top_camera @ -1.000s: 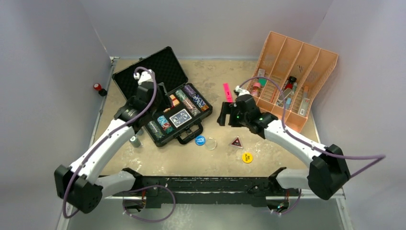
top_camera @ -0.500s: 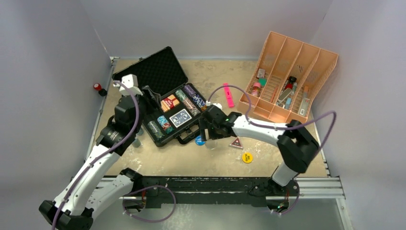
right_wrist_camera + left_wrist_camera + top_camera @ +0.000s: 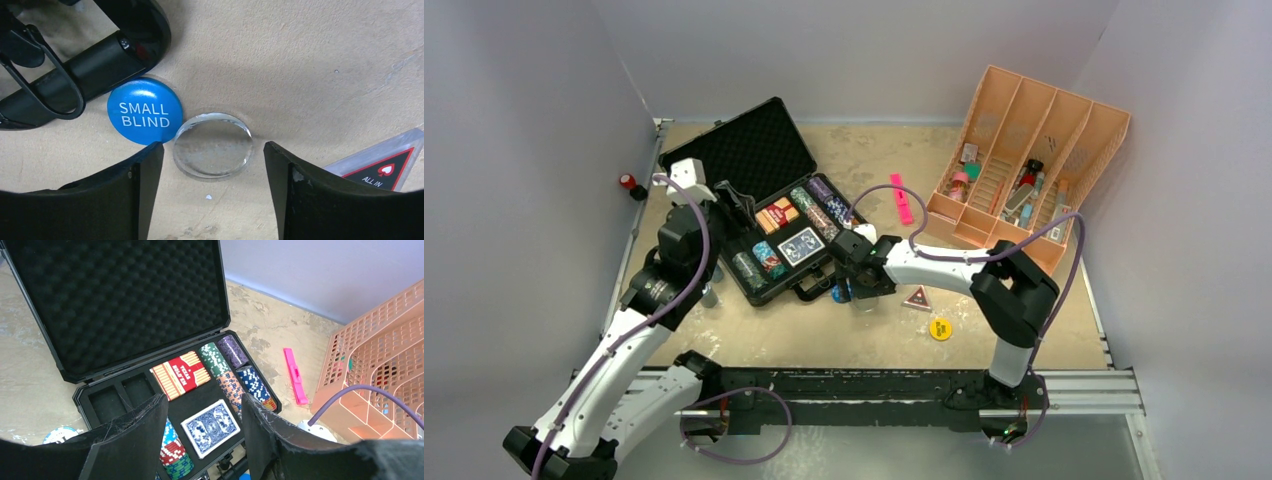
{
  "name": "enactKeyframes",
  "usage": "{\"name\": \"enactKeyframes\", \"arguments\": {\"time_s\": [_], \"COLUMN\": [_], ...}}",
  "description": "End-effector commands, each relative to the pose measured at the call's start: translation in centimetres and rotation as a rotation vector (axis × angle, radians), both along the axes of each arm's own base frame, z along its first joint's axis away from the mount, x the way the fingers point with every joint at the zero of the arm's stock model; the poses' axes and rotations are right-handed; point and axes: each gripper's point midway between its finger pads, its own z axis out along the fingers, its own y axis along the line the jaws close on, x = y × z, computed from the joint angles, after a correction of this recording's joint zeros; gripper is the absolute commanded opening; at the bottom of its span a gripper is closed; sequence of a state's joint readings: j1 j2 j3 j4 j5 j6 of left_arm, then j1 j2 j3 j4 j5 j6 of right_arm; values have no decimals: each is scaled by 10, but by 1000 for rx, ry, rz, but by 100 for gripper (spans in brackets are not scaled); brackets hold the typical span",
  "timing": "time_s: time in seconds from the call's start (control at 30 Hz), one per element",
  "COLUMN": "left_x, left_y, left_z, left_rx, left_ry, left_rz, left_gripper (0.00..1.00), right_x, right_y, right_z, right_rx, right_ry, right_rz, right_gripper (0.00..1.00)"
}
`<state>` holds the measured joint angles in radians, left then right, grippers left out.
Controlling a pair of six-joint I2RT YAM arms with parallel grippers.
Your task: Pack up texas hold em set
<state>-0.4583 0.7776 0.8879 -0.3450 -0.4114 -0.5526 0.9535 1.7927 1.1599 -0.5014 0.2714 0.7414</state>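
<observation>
The black case lies open at the back left, foam lid raised. It holds chip stacks, a red deck and a blue deck. My left gripper is open and empty, hovering over the case's near left side. My right gripper is open, low over the table, its fingers either side of a clear round disc. A blue "SMALL BLIND" disc lies beside it by the case handle. A triangular "ALL IN" token and a yellow disc lie to the right.
An orange divided tray with small items leans at the back right. A pink marker lies between it and the case. A red-capped object sits at the far left edge, and a small cylinder stands left of the case.
My right arm has drawn back a little and dropped its open gripper over the clear disc. My left gripper has risen higher over the case.
</observation>
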Motion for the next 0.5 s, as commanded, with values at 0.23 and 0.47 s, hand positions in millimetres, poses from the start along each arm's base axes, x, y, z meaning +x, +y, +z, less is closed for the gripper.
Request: {"name": "enactKeyframes", "arguments": {"time_s": [0.23,0.47], "left_x": [5,6], "left_y": [6,6], "left_z": [4,3], "left_rx": [20,23], "left_ry": [-20,-14], "left_rz": [30,35], "left_gripper": [55,55], "right_x": [-8,2], "right_y": [5,3], "right_z": [-10,13], "right_rx": [25,49], "right_ry": [52,-25], "right_rz": [13,-26], "right_gripper": [50,42]}}
